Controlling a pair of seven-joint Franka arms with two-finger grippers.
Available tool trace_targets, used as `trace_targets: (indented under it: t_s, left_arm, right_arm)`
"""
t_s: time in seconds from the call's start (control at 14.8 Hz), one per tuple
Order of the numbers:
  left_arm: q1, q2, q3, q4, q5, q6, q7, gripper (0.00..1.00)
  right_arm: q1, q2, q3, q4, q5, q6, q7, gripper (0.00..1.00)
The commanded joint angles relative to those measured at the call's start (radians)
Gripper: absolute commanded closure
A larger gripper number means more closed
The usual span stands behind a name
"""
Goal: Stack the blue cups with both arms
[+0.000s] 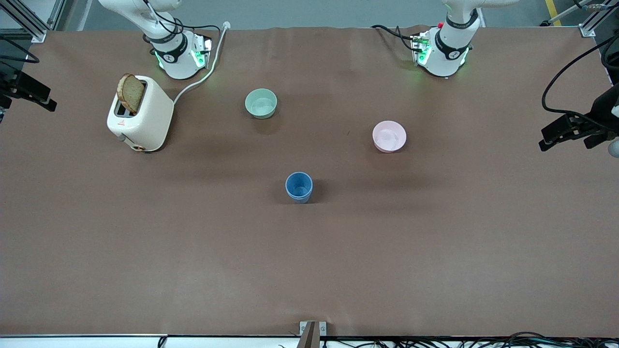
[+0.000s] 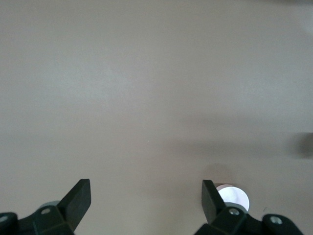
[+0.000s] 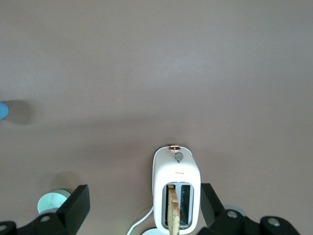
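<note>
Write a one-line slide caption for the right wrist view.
Open right gripper high over a white toaster holding a bread slice, with a mint-green bowl and a blue cup at the edges.

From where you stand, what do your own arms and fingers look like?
Two white jointed arms: the right arm and the left arm each have black joint bands, green lights glowing at the base and black cables. The left gripper and right gripper each carry two black wedge-shaped fingers on dark mounts with silver screws.
</note>
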Motion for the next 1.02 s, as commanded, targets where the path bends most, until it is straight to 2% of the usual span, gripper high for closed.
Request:
trace_targets:
  t_s: [0.0, 0.27, 0.95]
  left_arm:
    - [0.001, -0.007, -0.001, -0.003, -0.009, -0.003, 0.017, 0.0]
    - [-0.001, -0.007, -0.001, -0.002, -0.007, -0.003, 0.011, 0.0]
    - [0.001, -0.007, -0.003, -0.002, -0.01, -0.003, 0.003, 0.0]
  right_arm:
    - [-0.004, -0.001, 0.002, 0.011, -0.004, -0.027, -0.037, 0.0]
    - [-0.007, -0.003, -0.003, 0.009, 0.023, -0.036, -0.062, 0.0]
    - [-0.009, -0.001, -0.003, 0.003, 0.025, -0.024, -0.065, 0.0]
